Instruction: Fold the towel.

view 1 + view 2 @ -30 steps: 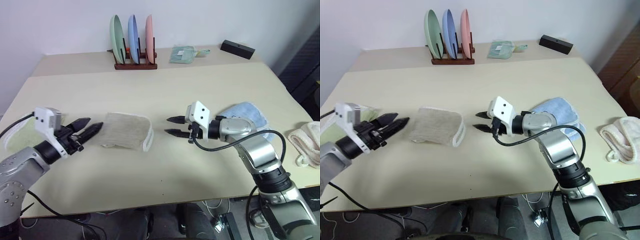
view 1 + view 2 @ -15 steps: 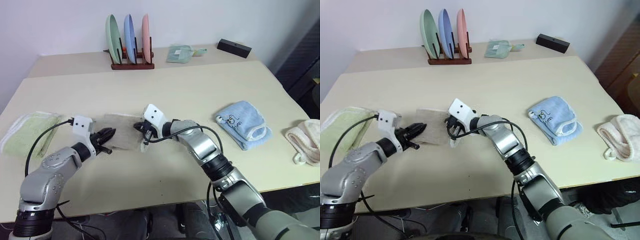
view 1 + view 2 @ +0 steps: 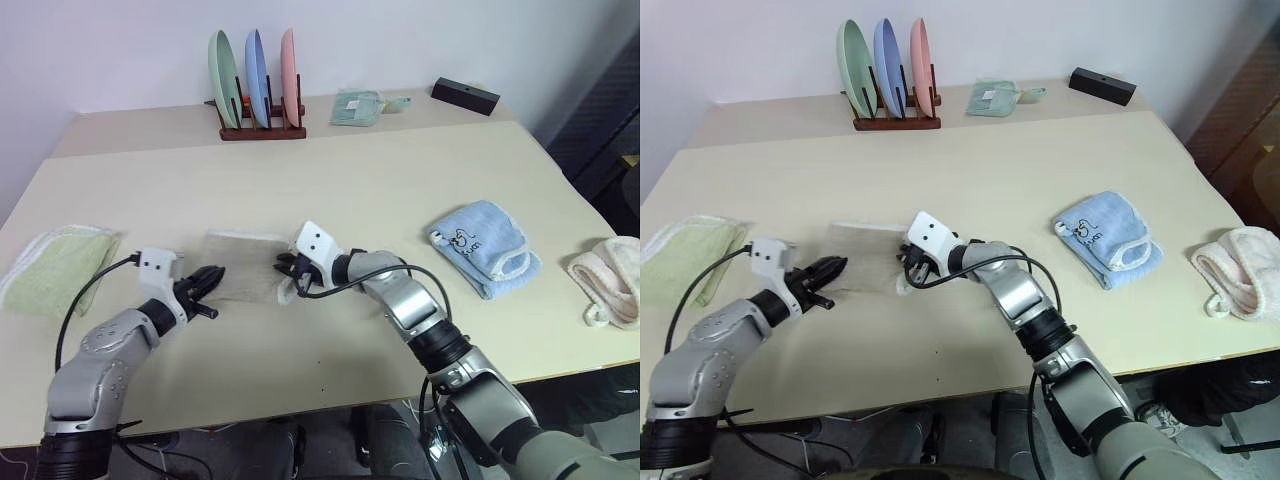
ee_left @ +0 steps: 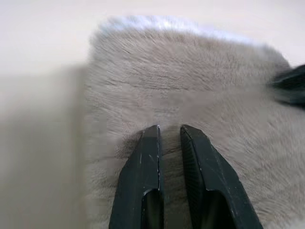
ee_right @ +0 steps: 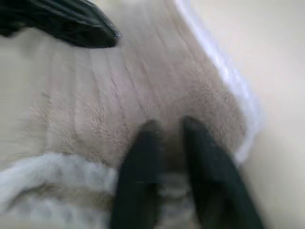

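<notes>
Two claws work the folded beige terry towel point(image 3: 245, 278): left claw point(image 4: 169, 136) nearly pressed together atop it; right claw point(image 5: 167, 131) slightly spread at its white-corded edge, apparently flattening the fold.

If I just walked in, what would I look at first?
Probably the two robot arms meeting over the tan towel in the middle of the table, the left pincer at one end and the right pincer at the other. Next, the green, blue and pink plates standing in a rack at the back. A light blue cloth lies off to the right.
</notes>
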